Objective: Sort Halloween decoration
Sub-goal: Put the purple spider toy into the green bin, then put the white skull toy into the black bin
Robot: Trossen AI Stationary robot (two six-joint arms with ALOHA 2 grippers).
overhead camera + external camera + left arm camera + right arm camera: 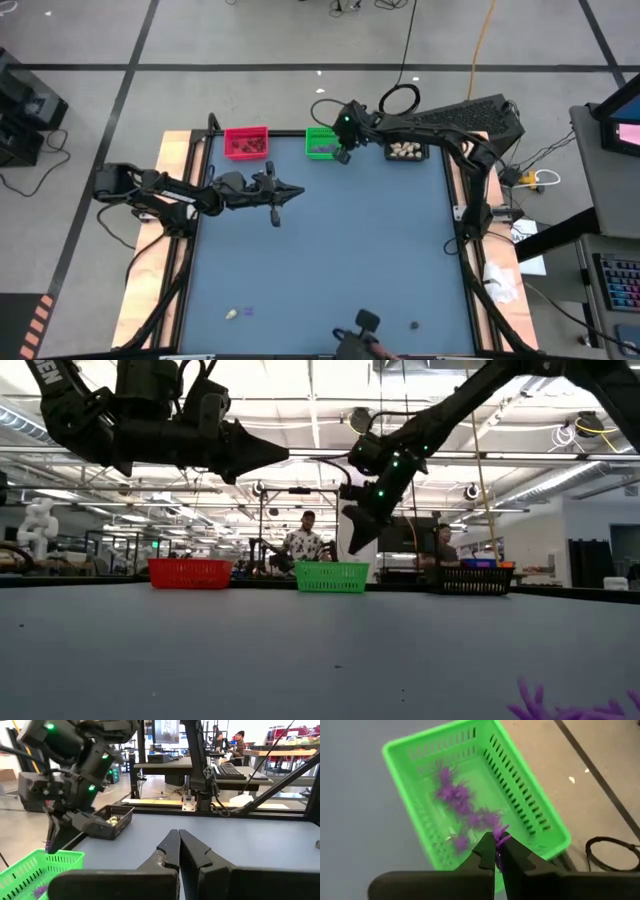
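Surface: blue-grey table top (330, 250) framed by pale wood edges, standing on a grey floor crossed by dark tape lines.
Room: low view looks across the table into a workshop hall with ceiling lights, benches and two people (305, 540) behind the bins.
Bins: red bin (246, 142) at 11 o'clock of the table, green bin (322, 142) at 12, black bin (406, 150) at 1, all along the far edge.
Right gripper (496, 851): hangs over the green bin's near rim, fingers pinched almost together on a purple bit (500, 836).
Left gripper (290, 193): held above the table at about 10 o'clock, well apart from the bins, fingers closed tip to tip with nothing between them.
Halloween decoration: purple bits (457, 800) lie in the green bin; cream-white lumps (404, 150) in the black bin; dark lumps (248, 146) in the red bin.
Loose pieces: a cream lump (232, 314) and a purple piece (248, 311) at 7 o'clock, a dark lump (414, 324) at 5 o'clock.
Only in right wrist view: the pinched purple bit.
Only in low view: a purple trinket (560, 705) close at the near edge.
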